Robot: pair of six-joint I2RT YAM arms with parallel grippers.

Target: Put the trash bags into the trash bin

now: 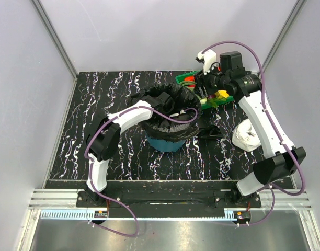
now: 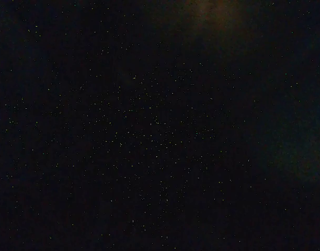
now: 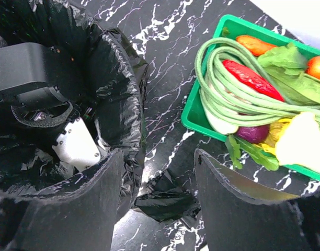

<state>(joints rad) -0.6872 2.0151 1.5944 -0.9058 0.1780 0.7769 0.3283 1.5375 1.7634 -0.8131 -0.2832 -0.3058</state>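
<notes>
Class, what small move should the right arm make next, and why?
Probably lower the right gripper onto the crumpled trash bag on the table and close. Its jaws stand open and empty, that bag lies well below them, outside the trash bin, whose inside the left arm occupies.

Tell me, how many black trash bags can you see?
2. One trash bag lines the teal trash bin; another lies crumpled on the table between bin and green tray. More may hide inside.
</notes>
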